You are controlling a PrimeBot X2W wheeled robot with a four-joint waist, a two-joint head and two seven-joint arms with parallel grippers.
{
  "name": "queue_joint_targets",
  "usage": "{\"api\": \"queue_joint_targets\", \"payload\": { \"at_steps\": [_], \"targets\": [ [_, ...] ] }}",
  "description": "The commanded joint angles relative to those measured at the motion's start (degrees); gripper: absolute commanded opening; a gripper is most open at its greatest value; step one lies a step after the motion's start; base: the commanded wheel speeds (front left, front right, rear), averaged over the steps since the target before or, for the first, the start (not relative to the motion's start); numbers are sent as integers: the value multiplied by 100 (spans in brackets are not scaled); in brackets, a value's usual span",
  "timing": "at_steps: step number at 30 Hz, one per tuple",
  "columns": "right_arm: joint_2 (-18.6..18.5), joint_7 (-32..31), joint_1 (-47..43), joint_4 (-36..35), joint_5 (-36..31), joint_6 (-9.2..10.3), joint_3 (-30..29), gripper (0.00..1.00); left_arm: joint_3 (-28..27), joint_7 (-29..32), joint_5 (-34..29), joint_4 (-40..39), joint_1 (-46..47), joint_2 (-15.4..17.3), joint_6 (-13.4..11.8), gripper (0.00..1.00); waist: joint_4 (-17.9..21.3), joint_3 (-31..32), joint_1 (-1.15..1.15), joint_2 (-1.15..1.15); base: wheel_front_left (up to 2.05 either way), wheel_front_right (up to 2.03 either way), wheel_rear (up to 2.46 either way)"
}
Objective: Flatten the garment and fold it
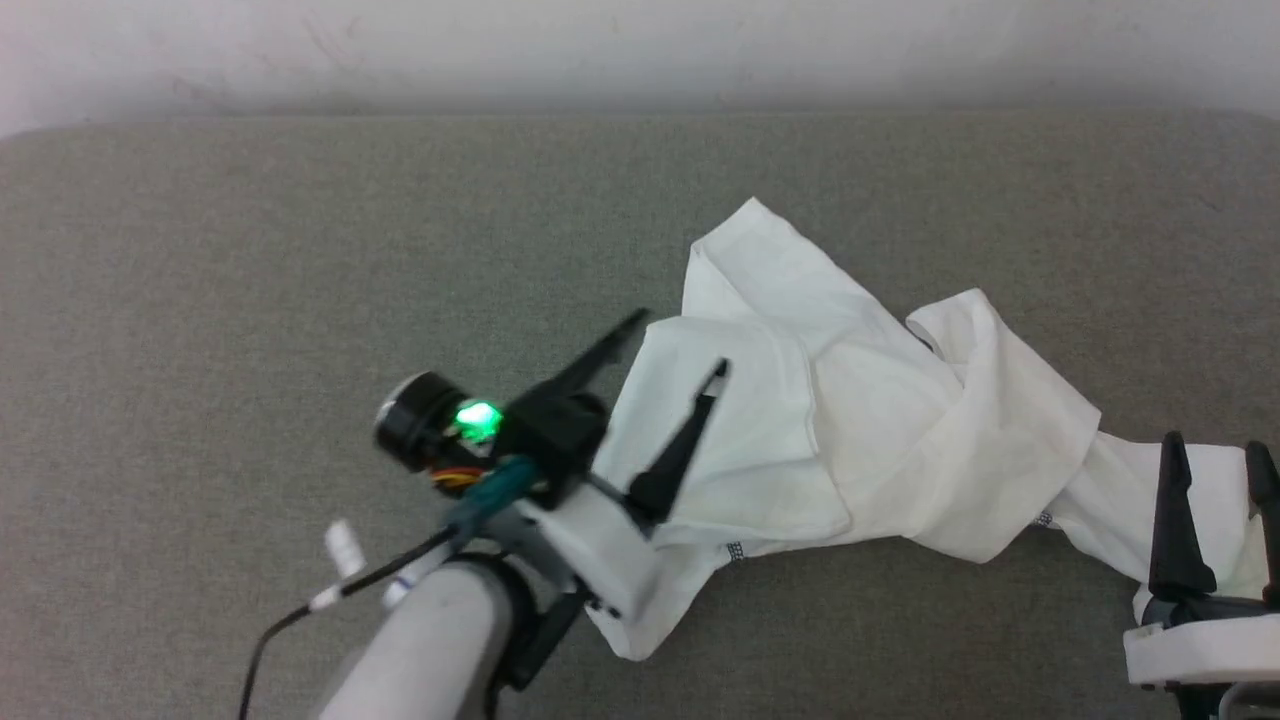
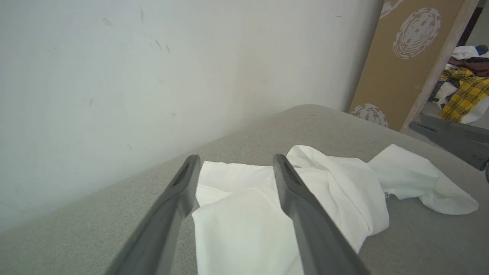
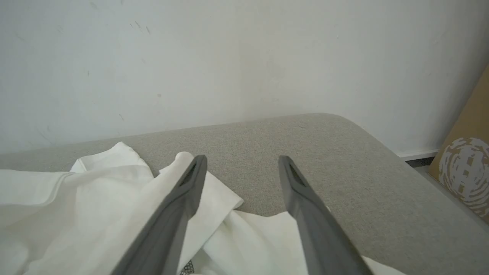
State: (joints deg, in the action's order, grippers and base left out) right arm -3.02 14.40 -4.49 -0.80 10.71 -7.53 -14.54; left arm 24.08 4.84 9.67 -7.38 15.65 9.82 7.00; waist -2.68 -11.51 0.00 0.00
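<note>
Garment: lying crumpled on the grey padded table, sprawling from the middle toward the right edge of the head view, apart from the wall behind. Looking thin, light and limp; probably draping over itself, sliding on the table's cloth and bunching when pushed, so calling for a pinch on an edge or corner, not on the heaped middle. Judging the flatter left flap and the trailing right end as the likeliest holds, one for each side, for drawing it out taut. Seeing the left gripper hanging over that left flap, jaws spread wide and holding nothing; not touching the cloth but well above it. Seeing the right gripper standing at the right end, likewise spread apart and empty. Hiding collar, cuffs and any badge somewhere in the folds; blending sleeves and body together in plain white. Showing small bits of dark stitching along the near edge. Ending just inside the frame at the right end, partly behind the right gripper.
</note>
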Motion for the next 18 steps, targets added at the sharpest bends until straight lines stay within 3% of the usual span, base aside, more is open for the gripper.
{"api": "queue_joint_targets", "payload": {
  "at_steps": [1,4,9,18],
  "targets": [
    [13,48,129,48,79,4,27,100,389,308,43,102,298,46,40,100,40,-240,0,0,0,0,0],
    [13,51,186,91,119,4,78,100,998,735,111,294,608,236,45,100,93,-436,0,0,0,0,0],
    [14,55,248,110,142,4,95,100,1533,1000,239,612,901,488,47,100,153,-651,0,0,0,0,0],
    [14,59,397,143,150,4,129,100,1884,847,411,1293,1226,629,47,100,234,-847,0,0,0,0,0]
  ]
}}
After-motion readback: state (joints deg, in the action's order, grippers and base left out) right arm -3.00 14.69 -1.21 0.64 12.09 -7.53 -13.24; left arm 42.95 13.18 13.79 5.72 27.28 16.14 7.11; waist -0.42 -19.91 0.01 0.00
